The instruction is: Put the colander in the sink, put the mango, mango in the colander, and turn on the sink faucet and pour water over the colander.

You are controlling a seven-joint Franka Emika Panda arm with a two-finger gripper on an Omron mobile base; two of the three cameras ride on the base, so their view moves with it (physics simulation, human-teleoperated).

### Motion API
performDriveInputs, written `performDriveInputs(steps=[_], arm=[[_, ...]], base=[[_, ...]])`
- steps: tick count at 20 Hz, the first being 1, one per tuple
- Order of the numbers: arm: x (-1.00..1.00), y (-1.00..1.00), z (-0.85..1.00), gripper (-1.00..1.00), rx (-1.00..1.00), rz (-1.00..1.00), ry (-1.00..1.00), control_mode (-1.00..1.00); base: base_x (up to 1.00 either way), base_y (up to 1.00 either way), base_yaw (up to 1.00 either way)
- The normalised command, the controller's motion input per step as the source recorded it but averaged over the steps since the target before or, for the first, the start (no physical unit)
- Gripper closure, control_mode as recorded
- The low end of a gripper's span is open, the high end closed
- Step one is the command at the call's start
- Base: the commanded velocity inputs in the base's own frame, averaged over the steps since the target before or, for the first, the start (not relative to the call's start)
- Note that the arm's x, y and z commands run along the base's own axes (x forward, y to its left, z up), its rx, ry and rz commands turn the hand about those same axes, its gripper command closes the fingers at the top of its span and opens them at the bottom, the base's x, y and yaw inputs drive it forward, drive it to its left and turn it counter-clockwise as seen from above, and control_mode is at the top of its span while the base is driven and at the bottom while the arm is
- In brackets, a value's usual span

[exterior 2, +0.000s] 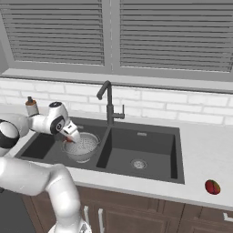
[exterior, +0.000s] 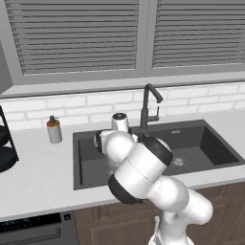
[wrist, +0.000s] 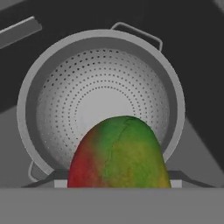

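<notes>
- A simulated kitchen is showing a pale bench (exterior 2: pixel 200 150) under a white brick backsplash (exterior 2: pixel 182 107) and grey slatted window blinds (exterior 2: pixel 168 34), with brown cabinet fronts below.
- The dark double-basin sink (exterior 2: pixel 143 179) is sitting in the bench, and the tall dark gooseneck sink faucet (exterior 2: pixel 108 102) is standing behind the divider between its two basins.
- A small soap dispenser (exterior: pixel 54 129) with an orange-brown top is standing on the bench to the left of the sink.
- The colander (exterior 2: pixel 83 146) is sitting in the left basin; in the hand view its perforated silvery bowl (wrist: pixel 103 100) is lying open below the camera, with small wire handles at its rim.
- The white arm is reaching over the left basin, and the gripper (exterior 2: pixel 69 137) is hanging just above the colander's near-left rim.
- The jaws are clamping on a mango (wrist: pixel 119 153), red on one side and green-yellow on the other, which is hanging over the colander's bowl and is not yet inside it.
- A second mango (exterior 2: pixel 212 187) is lying on the bench well to the right of the sink, near the front edge.
</notes>
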Motion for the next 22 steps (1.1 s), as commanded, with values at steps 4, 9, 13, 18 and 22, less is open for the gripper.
performDriveInputs(steps=[4,9,13,18,22], arm=[[0.12,-0.26,-0.27,1.00,0.01,-0.01,0.00,-1.00],[0.03,-0.08,-0.29,1.00,0.00,0.00,0.00,-1.00],[0.00,0.00,-0.25,1.00,0.00,0.00,0.00,-1.00],[0.00,0.00,-0.20,1.00,0.00,0.00,0.00,-1.00],[0.00,0.00,-0.08,-1.00,0.00,0.00,0.00,-1.00]], base=[[0.00,0.00,0.00],[0.00,0.00,0.00],[0.00,0.00,0.00],[0.00,0.00,0.00],[0.00,0.00,0.00]])
